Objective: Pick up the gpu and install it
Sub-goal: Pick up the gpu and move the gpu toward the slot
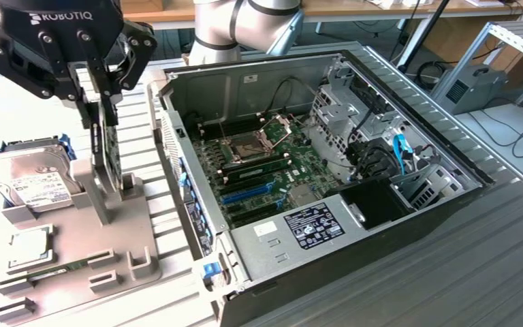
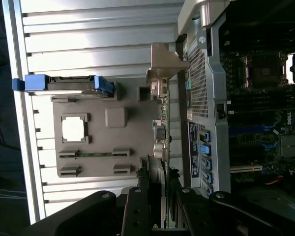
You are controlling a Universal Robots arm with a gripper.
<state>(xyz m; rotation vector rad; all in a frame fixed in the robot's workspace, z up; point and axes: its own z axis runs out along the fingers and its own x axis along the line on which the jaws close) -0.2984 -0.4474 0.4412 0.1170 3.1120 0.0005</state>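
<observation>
Exterior view: the gpu (image 1: 109, 163) is held upright, clamped by the gripper (image 1: 101, 116) over the grey tray (image 1: 139, 238), in which a hard drive (image 1: 30, 180) is kept; a motherboard (image 1: 261, 170) is housed in the open case (image 1: 407, 225).

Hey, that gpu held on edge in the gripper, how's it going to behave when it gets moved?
The gpu stands straight and flat, so it's probably stiff rather than floppy. Thin and edge-on in the gripper, it could fall if let go. The gripper pinches only its top edge, so it may swing slightly.
</observation>
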